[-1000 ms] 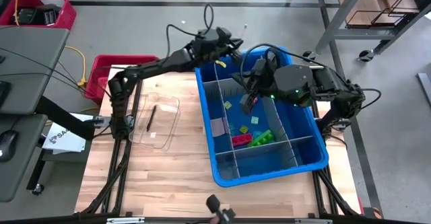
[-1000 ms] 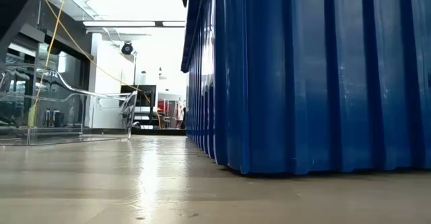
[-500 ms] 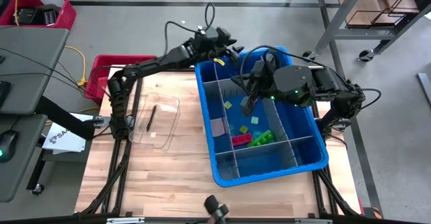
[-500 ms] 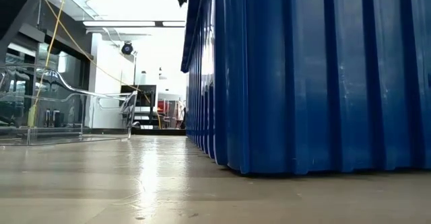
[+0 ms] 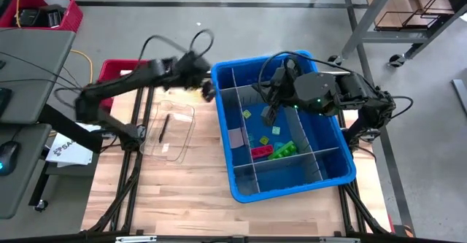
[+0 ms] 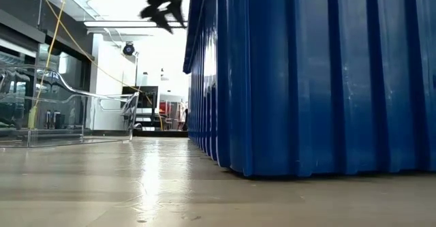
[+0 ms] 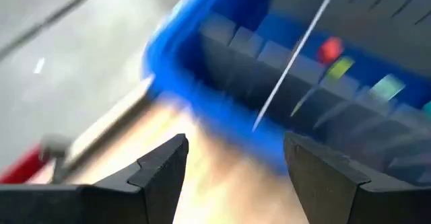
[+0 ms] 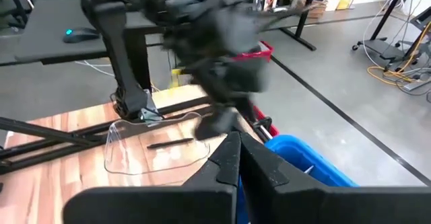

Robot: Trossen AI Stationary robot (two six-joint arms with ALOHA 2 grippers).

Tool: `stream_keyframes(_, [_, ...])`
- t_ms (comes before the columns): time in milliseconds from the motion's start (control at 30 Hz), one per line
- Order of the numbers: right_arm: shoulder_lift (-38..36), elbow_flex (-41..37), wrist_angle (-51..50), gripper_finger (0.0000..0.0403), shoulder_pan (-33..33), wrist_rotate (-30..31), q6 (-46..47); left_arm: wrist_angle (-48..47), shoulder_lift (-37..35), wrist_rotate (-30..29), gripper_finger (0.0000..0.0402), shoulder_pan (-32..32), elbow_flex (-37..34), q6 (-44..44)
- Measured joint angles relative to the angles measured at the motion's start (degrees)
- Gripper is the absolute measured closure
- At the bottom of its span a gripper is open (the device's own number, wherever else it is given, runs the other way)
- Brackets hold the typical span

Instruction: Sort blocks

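Blocks [image 5: 271,144]: about six in one blue bin [image 5: 332,171].

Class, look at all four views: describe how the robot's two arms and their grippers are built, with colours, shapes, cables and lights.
Both arms are black, jointed tubes. The left gripper has two blocky dark fingers with angled tips. The right gripper has the same dark fingers, and a small green light glows on the arm's bulky wrist housing. Thin black cables loop above each arm.

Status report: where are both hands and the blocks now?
Left hand open, empty, beside the blue bin. Right hand shut above bin. Blocks lie in bin compartments. Nothing in the way.
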Motion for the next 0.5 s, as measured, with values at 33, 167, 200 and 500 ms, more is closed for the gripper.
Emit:
stream_keyframes(33, [0.0,0.01,-0.31,0.0403,0.0,0.01,0.03,-0.72,-2.93,-1.18,0.0161,-0.64,-4.05,-3.17])
stream_keyframes(167, [0.0,0.02,-1.3,0.0403,0.0,-0.02,0.04,-6.5,-13.28,-1.71,0.0161,-2.8,-18.11,-20.24])
stream_keyframes(200, [0.0,0.02,-1.32,0.0403,0.0,0.0,0.02,-8.39,-15.04,-1.35,0.0161,-3.12,-20.62,-25.31])
stream_keyframes(500, [0.0,0.02,-1.09,0.0403,-1.36,-0.02,0.23,-13.92,-17.32,5.18,0.0161,-4.26,-36.08,-41.8])
